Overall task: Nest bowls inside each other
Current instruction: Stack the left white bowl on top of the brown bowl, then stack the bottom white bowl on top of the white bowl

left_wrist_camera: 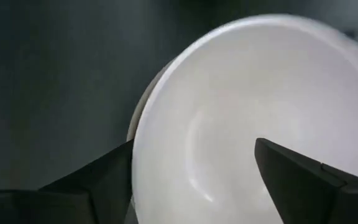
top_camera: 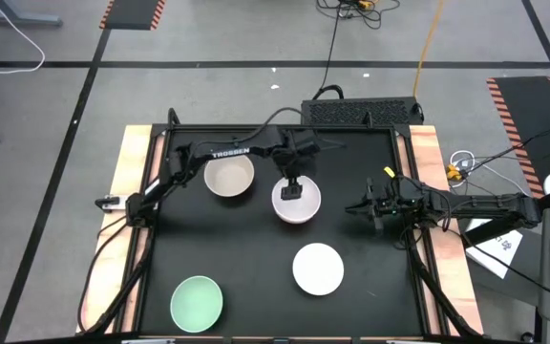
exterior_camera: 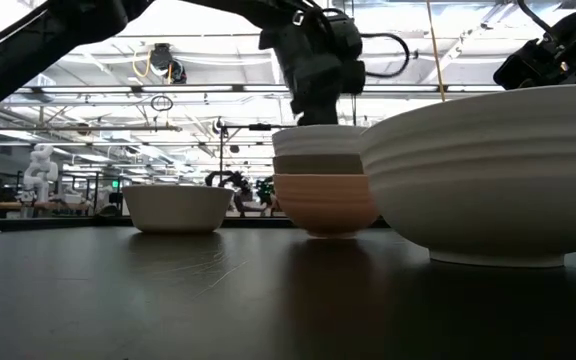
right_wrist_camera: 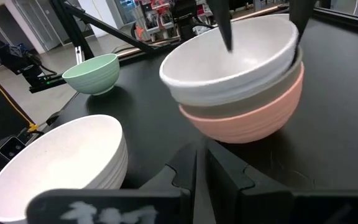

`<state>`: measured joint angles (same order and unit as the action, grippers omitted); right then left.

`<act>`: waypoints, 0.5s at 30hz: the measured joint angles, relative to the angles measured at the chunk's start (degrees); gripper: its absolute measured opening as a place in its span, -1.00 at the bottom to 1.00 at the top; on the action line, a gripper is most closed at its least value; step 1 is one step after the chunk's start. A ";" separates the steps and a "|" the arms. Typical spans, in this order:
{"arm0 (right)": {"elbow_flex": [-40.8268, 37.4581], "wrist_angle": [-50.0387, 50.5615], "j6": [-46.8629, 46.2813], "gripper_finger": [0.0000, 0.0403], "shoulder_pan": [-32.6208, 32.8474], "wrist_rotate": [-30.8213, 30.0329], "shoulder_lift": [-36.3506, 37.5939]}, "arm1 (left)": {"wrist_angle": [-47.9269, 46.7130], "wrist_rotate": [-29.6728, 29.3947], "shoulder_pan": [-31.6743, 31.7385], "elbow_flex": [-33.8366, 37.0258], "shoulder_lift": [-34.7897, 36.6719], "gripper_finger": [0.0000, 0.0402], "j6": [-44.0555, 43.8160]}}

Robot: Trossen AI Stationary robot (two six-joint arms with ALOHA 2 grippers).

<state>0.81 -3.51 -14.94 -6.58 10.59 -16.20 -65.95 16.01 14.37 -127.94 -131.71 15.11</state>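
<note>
White bowl point(top_camera: 296, 203) tops salmon-orange bowl point(right_wrist_camera: 253, 118) stack; left gripper point(top_camera: 292, 190) spread wide above it, holding nothing. Right gripper point(top_camera: 375, 206) closed, empty. Low and right wrist views show an olive-brown bowl point(exterior_camera: 318, 163) layer btwn

Two dark jointed arms, white TROSSEN lettering point(top_camera: 230, 154) on the left, black cables trailing alongside.

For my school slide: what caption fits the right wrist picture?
Left gripper open over a white bowl nested in a salmon-orange bowl.
</note>
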 joint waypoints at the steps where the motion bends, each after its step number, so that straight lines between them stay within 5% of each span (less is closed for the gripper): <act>1: 0.00 0.00 0.00 -0.87 -0.01 0.00 0.01 | 1.27 2.41 0.49 -0.05 0.20 0.62 0.28; 15: 0.00 0.00 0.17 -0.87 -0.01 0.00 0.01 | 0.60 5.77 5.60 -0.11 1.29 0.65 0.25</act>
<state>0.81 -3.51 -14.77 -6.58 10.59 -16.19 -65.35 21.77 19.97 -128.05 -130.41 15.37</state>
